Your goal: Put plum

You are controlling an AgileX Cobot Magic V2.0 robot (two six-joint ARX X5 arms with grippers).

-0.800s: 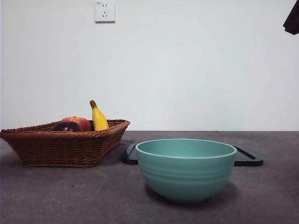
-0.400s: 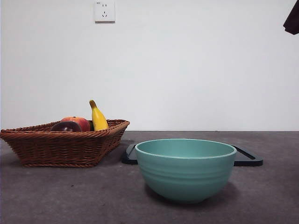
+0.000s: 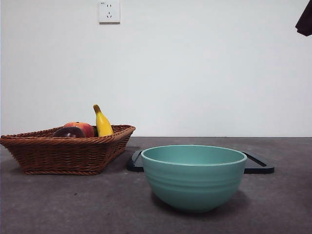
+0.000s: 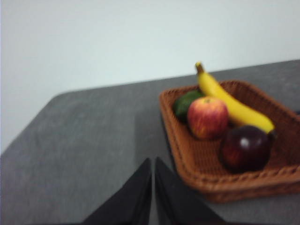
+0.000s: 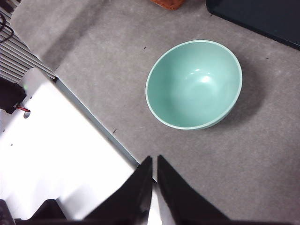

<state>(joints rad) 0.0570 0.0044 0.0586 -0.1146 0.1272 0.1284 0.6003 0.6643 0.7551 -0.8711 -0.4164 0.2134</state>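
Now plum (image 4: 245, 148) lies in wicker basket (image 4: 220, 187)

1 wicker basket (image 3: 63, 155), 1 plum (image 4: 245, 148), 1 red-orange fruit (image 4: 207, 117), 1 banana (image 4: 232, 107), 1 green fruit (image 4: 183, 103), 1 teal bowl (image 3: 193, 176), 1 dark tray (image 3: 258, 165), 1 wall socket (image 3: 109, 11)

You have a plain white wall (image 3: 195, 73) behind the table, evenly lit, with a white wall socket (image 3: 109, 11) high on it. The table top (image 3: 73, 209) is dark grey and lightly speckled. Ahead of the left gripper (image 4: 153, 161) its far edge meets the wall, and a rounded corner (image 4: 58, 96) shows off to one side. Just beside the right gripper (image 5: 153, 159) the table's edge borders a bright white surface (image 5: 61, 154), with grey ribbing (image 5: 18, 56) beyond it.
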